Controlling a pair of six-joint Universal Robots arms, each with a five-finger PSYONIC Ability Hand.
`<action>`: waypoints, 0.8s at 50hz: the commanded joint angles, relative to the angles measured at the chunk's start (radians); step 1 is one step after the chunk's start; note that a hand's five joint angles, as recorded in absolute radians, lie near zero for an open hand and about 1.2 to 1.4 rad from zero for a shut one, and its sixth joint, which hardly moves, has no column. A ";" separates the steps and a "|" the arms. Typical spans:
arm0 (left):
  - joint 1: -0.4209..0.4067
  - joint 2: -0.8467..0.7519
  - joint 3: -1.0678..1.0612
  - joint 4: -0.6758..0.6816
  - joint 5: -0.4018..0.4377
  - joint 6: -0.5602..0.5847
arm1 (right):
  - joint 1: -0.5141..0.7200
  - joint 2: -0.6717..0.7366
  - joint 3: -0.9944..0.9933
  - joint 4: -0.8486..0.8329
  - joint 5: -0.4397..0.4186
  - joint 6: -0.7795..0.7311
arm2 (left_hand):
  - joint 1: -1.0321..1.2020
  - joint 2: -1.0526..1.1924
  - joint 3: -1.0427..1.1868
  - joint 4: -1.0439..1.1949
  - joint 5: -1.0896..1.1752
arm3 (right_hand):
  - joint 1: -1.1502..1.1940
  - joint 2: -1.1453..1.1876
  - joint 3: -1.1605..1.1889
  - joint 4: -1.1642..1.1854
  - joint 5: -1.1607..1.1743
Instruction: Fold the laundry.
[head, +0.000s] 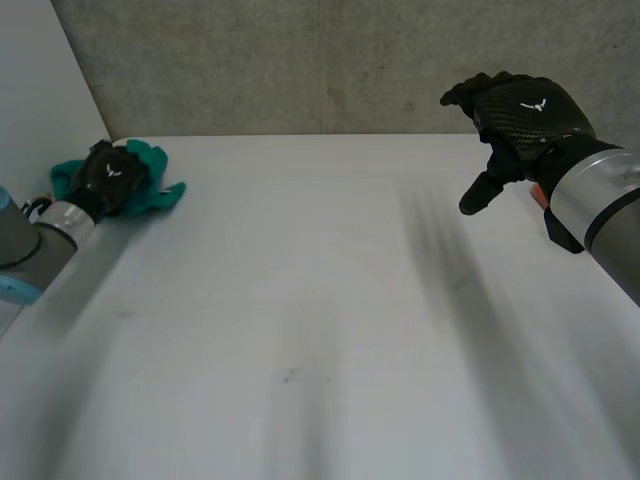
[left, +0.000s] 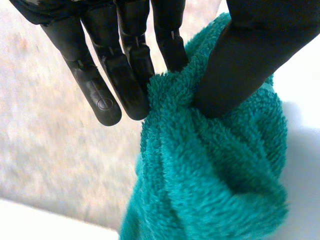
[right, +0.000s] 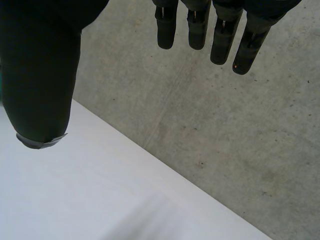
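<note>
At the far left corner of the tabletop (head: 300, 320), the left robot hand (head: 108, 172) pinches a bunched teal towel (left: 210, 180) between thumb and fingers, while the right robot hand (head: 520, 115) hangs above the far right side, fingers relaxed, holding nothing

Left hand (head: 108, 172) pinches the towel (head: 162, 192); right hand (head: 525, 110) hovers raised, fingers relaxed.

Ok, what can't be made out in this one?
1. Head view: the teal towel is bunched under the left robot hand, so its full shape is hidden.
2. Left wrist view: the towel runs past the frame edge.
3. Head view: an orange patch behind the right robot hand is mostly hidden by its wrist.
</note>
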 joint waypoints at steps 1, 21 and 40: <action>-0.173 0.346 -0.348 -0.021 -0.008 -0.133 | -0.001 -0.001 -0.001 0.003 0.002 -0.014 | 0.314 0.228 0.219 0.200 0.276 | -0.020 -0.042 -0.037 -0.059 -0.053; -0.660 0.596 -0.585 -0.133 -0.127 -0.669 | -0.012 -0.016 -0.024 0.049 0.000 -0.064 | -0.908 -0.994 -1.003 -1.022 -0.946 | -0.020 -0.042 -0.037 -0.059 -0.053; -0.378 0.658 -0.655 -0.269 -0.302 -0.597 | 0.000 0.065 0.096 0.405 -0.008 -0.360 | -0.848 -0.935 -0.944 -0.962 -0.886 | -0.020 -0.042 -0.037 -0.059 -0.053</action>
